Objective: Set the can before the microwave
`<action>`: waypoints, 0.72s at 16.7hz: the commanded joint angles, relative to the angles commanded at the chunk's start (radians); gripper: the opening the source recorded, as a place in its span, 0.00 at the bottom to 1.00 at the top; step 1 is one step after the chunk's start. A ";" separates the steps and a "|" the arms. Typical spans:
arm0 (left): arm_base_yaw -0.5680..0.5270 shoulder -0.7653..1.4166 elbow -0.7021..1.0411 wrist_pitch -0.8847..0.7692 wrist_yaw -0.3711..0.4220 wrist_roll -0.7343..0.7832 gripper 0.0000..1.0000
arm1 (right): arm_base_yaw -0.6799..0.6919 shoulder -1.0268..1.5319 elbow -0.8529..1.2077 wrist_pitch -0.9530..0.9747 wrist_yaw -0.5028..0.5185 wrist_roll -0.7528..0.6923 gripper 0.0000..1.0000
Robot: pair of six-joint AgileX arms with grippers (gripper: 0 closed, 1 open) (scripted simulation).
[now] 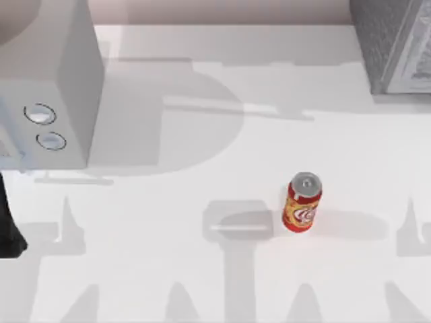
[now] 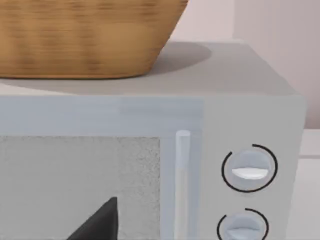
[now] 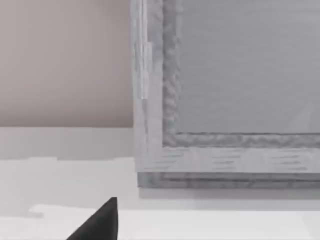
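The overhead shot has one can (image 1: 302,203) standing upright on the white table (image 1: 168,269), well off to the right of the microwave (image 1: 47,87) and a bit nearer the front edge, nothing gripping it. The left wrist cam adds a wicker basket (image 2: 85,37) sitting on the microwave's roof, plus its two dials (image 2: 249,169). One darker speckled box (image 1: 394,44) sits back right, far from the microwave. Can't tell whether either gripper is open or closed.

small red glossy metal can (image 1: 302,204): silver top | large light grey microwave (image 1: 47,87): matt, smooth | woven tan basket (image 2: 85,35): ribbed | white counter (image 1: 202,269): matt
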State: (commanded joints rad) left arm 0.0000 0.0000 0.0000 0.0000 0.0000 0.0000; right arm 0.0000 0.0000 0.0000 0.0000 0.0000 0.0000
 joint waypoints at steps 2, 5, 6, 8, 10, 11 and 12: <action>0.000 0.000 0.000 0.000 0.000 0.000 1.00 | 0.000 0.000 0.000 0.000 0.000 0.000 1.00; -0.022 0.049 0.052 -0.035 0.003 0.003 1.00 | 0.000 0.000 0.000 0.000 0.000 0.000 1.00; -0.038 0.086 0.091 -0.061 0.004 0.004 1.00 | 0.000 0.000 0.000 0.000 0.000 0.000 1.00; -0.075 0.181 0.193 -0.126 0.006 0.006 1.00 | 0.000 0.000 0.000 0.000 0.000 0.000 1.00; -0.123 0.307 0.326 -0.212 0.008 0.006 1.00 | 0.000 0.000 0.000 0.000 0.000 0.000 1.00; -0.149 0.379 0.403 -0.261 0.008 0.005 1.00 | 0.000 0.000 0.000 0.000 0.000 0.000 1.00; -0.177 0.457 0.485 -0.314 0.008 0.004 1.00 | 0.000 0.000 0.000 0.000 0.000 0.000 1.00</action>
State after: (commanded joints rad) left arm -0.1767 0.4566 0.4848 -0.3138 0.0080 0.0042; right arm 0.0000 0.0000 0.0000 0.0000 0.0000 0.0000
